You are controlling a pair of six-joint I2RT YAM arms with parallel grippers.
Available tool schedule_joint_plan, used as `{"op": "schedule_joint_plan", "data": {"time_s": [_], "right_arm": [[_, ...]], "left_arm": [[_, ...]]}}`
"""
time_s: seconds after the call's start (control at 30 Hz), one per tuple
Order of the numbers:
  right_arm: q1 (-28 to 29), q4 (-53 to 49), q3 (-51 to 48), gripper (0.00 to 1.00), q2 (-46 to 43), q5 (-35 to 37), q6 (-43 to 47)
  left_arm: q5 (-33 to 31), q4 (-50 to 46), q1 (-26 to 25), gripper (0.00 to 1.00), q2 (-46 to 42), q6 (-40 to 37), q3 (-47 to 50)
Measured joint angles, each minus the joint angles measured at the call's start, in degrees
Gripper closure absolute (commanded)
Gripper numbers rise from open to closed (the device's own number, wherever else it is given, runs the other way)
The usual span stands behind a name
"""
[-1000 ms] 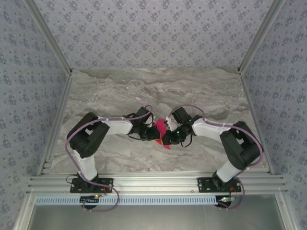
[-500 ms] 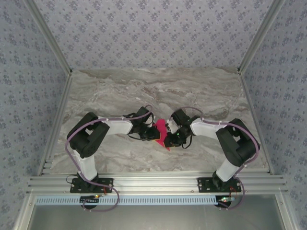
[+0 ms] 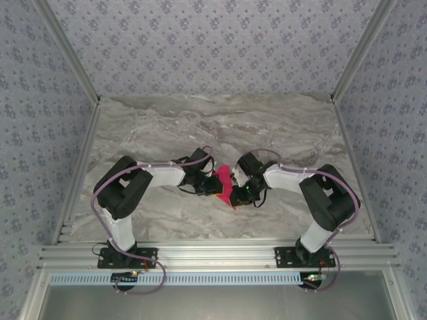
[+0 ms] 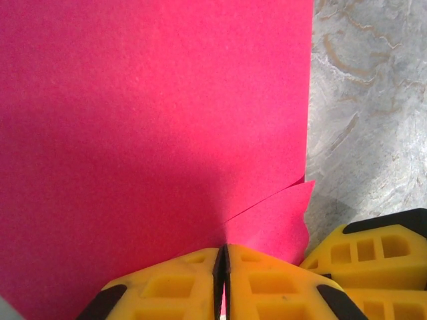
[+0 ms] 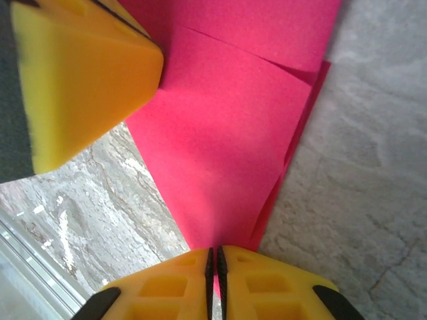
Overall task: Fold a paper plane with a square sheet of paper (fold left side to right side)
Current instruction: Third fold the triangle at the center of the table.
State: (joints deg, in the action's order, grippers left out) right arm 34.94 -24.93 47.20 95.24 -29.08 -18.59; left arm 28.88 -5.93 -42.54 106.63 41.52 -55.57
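The pink paper (image 3: 224, 184) lies on the marble table (image 3: 167, 127), about midway across it and somewhat nearer the front rail (image 3: 213, 255) than the back wall. Both arms reach inward and meet over the paper, so from overhead their dark wrists cover its two sides and leave a narrow pink strip with a point aimed at the rail. The left gripper (image 4: 221, 257) has its yellow fingers pressed together on the paper's edge, with a crease running out from the pinch. The right gripper (image 5: 213, 257) is likewise clamped on the paper, at a tapered corner. The left wrist camera shows one broad flat pink face and, at its right, a finger of the other gripper just beside the paper. The right wrist camera shows at least two overlapping layers with offset edges, and a blurred yellow finger of the left gripper at the paper's far side. The table around the paper is bare marble.
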Motion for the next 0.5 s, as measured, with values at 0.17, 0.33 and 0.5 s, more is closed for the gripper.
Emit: {"op": "schedule_joint_plan", "data": {"time_s": [0.17, 0.33, 0.5], "right_arm": [[0.22, -3.17, 0.20, 0.87, -2.93, 1.81, -0.02], [1.64, -3.50, 2.32, 0.88, -7.02, 1.81, -0.90], [4.09, 1.92, 2.56, 0.89, -6.23, 0.83, -5.27]], "left_arm": [[-0.04, -0.20, 0.00, 0.88, 0.04, -0.07, -0.13], [-0.17, -0.26, 0.00, 0.88, 0.04, -0.07, -0.15], [-0.17, -0.24, -0.02, 0.88, 0.04, -0.07, -0.15]]}}
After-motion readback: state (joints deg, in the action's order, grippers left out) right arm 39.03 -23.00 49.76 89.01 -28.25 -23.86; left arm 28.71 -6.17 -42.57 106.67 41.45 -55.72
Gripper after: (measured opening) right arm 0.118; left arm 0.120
